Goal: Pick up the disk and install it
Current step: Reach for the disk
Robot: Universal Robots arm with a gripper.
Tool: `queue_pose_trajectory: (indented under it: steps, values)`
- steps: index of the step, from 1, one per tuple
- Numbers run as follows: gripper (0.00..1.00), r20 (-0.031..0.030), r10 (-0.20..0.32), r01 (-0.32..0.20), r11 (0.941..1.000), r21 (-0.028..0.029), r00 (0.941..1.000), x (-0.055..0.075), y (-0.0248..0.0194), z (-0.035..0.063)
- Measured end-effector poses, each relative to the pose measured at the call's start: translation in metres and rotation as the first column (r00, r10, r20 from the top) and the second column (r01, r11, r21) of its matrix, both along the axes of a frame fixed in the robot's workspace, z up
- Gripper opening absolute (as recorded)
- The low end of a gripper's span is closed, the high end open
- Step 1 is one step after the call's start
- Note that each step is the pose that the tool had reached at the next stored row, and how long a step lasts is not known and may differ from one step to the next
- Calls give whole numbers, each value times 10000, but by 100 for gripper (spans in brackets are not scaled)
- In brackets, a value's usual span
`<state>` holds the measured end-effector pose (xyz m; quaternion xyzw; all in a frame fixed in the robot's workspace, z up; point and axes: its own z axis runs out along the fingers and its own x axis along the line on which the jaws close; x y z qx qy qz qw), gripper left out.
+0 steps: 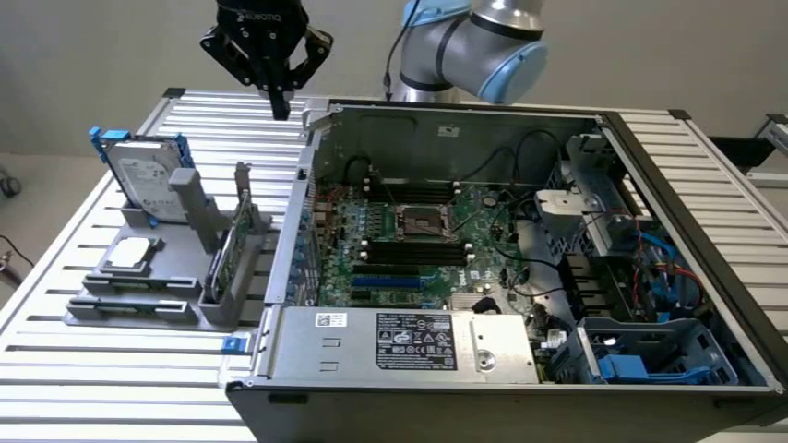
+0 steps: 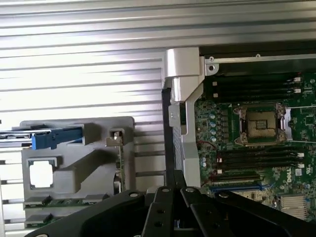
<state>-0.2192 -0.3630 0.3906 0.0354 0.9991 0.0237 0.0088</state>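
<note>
1. Hanging above the slatted metal surface [image 1: 74, 369], the claw [image 1: 280, 109] sits just off the far corner of the open computer case [image 1: 407, 392] on the exterior view's left. Its fingers are pressed together with nothing between them.
2. In the wrist view the claw [image 2: 174, 191] points down at the strip of surface between the case wall and the grey holder [image 2: 98, 163].
3. The grey holder [image 1: 136, 300] lies on the surface beside the case, on the exterior view's left, and carries five parts.
4. The disk [image 1: 146, 180] stands upright on edge in the holder's far slot, its white label facing the near side and its blue carrier frame showing along the edges. It is well apart from the claw and untouched. From the wrist camera the disk [image 2: 54, 138] is seen edge-on, mostly as the blue frame.
5. A small square silver chip [image 1: 131, 256] lies flat in a recess on the holder's near part; the wrist view shows it as a bright square [image 2: 42, 174].
6. A thin green circuit card [image 1: 229, 249] stands upright in the slot nearest the case [image 2: 119, 165].
7. Inside the case lie the motherboard [image 1: 419, 249] with its CPU socket [image 1: 419, 221], a power supply [image 1: 407, 341] along the near wall, and a drive bay [image 1: 652, 351] with blue plastic parts in the near corner on the exterior view's right.
</note>
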Motion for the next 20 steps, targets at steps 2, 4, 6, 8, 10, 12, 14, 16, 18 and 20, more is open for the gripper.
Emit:
queue_pose_trajectory:
  steps: [2, 4, 6, 8, 10, 12, 14, 16, 18, 20]
  values:
    - [11, -4, 0, 0, 10000, -2, 10000, -87, 41, -1]
    - [11, -9, -1, 1, 10000, -4, 10000, -172, 81, -3]
    - [11, -14, 0, 0, 10000, -6, 10000, -260, 122, -4]
    - [11, -19, -1, 1, 10000, -8, 10000, -346, 161, -5]
    - [11, -23, -1, 1, 10000, -8, 10000, -432, 200, -7]
    - [11, -30, 1, -1, 10000, -9, 10000, -522, 238, -9]
    - [11, -44, -1, 1, 10000, -9, 10000, -608, 271, -10]
    - [11, -74, 0, 0, 10000, -9, 10000, -696, 299, -11]
    - [11, -117, 0, 0, 10000, -9, 9999, -785, 325, -12]
    - [11, -174, 1, -1, 10000, -9, 9998, -869, 348, -14]
